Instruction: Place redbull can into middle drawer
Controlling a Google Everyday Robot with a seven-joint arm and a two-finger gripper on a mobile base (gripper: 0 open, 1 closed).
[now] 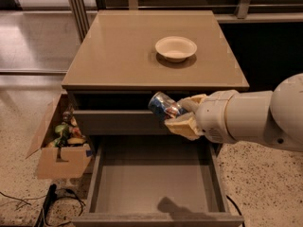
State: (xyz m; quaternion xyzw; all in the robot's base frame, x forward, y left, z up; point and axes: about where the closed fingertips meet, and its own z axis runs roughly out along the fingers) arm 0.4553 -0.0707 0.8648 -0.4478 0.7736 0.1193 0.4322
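Observation:
The redbull can (162,105), blue and silver, is tilted on its side in my gripper (182,115), whose cream fingers (182,126) are shut on it. The gripper comes in from the right on a thick white arm and holds the can in the air in front of the cabinet's top drawer front, above the back of the open middle drawer (156,178). The drawer is pulled far out and its grey flat bottom is bare, with my arm's shadow near its front.
A cream bowl (175,48) sits on the cabinet top (118,51). An open cardboard box (59,141) with several items stands on the floor left of the drawer. Black cables (47,202) lie on the speckled floor at the lower left.

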